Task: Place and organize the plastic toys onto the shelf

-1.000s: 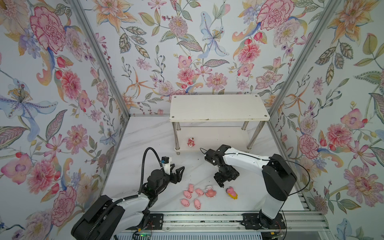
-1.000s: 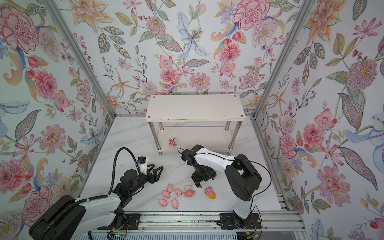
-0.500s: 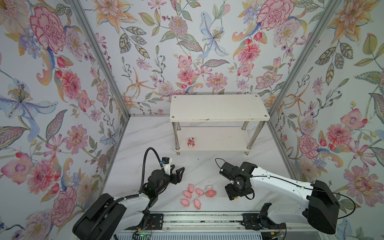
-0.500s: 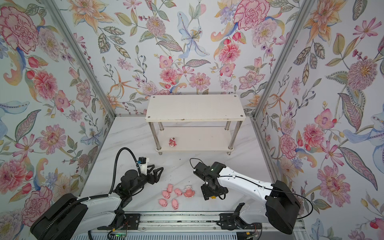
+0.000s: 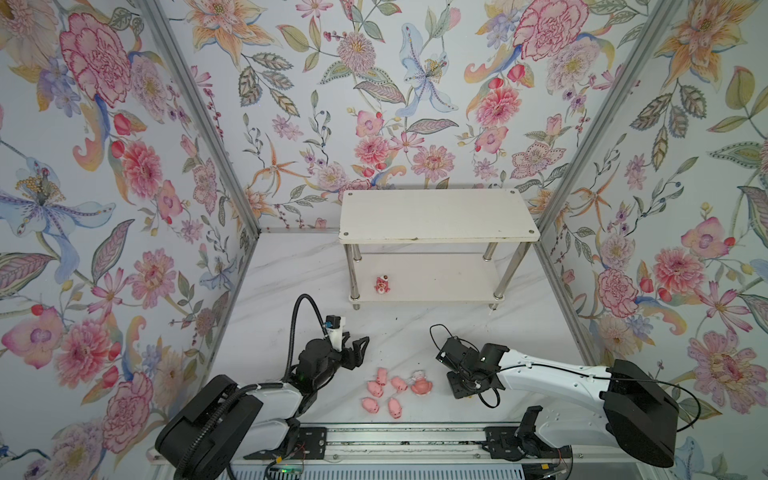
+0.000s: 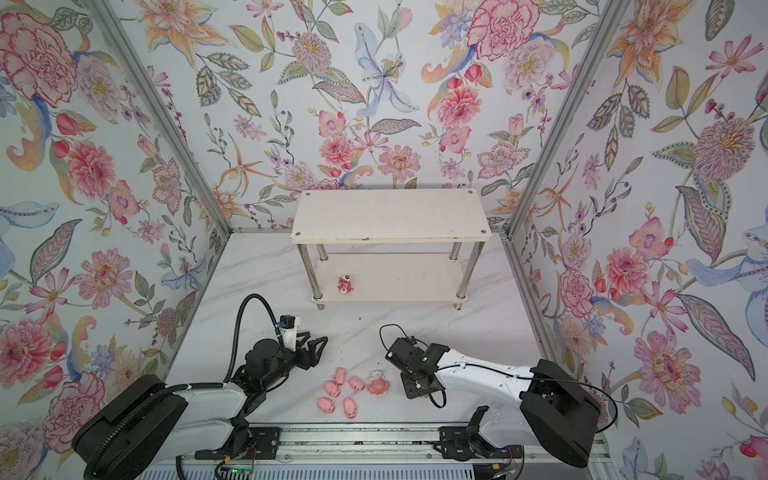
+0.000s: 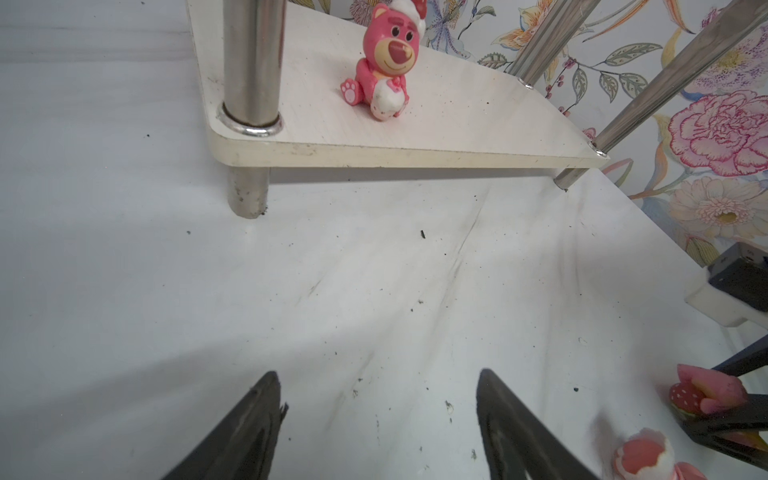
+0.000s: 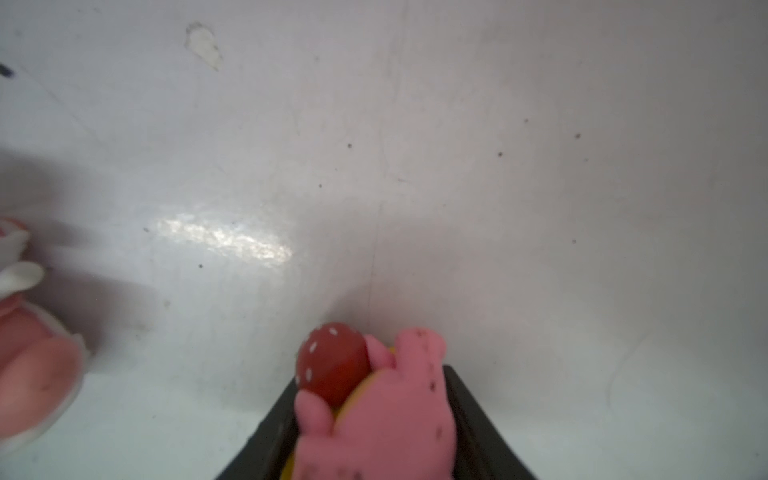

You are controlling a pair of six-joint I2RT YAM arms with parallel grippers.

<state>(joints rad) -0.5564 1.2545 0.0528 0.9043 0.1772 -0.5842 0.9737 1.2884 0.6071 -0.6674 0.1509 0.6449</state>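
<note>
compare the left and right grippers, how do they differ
The left gripper is open and empty; the right gripper is closed on a pink strawberry toy. In a top view the left gripper sits left of the pink pigs, the right gripper to their right. Both are black, low over the table.

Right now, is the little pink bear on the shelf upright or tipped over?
Upright: the pink bear sits on its bottom on the lower tier of the shelf, head up, feet forward.

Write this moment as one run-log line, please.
left gripper: open, empty | right gripper: closed on yellow-petalled toy | shelf: bear on lower tier | table: five pigs, pink-and-white toy loose
</note>
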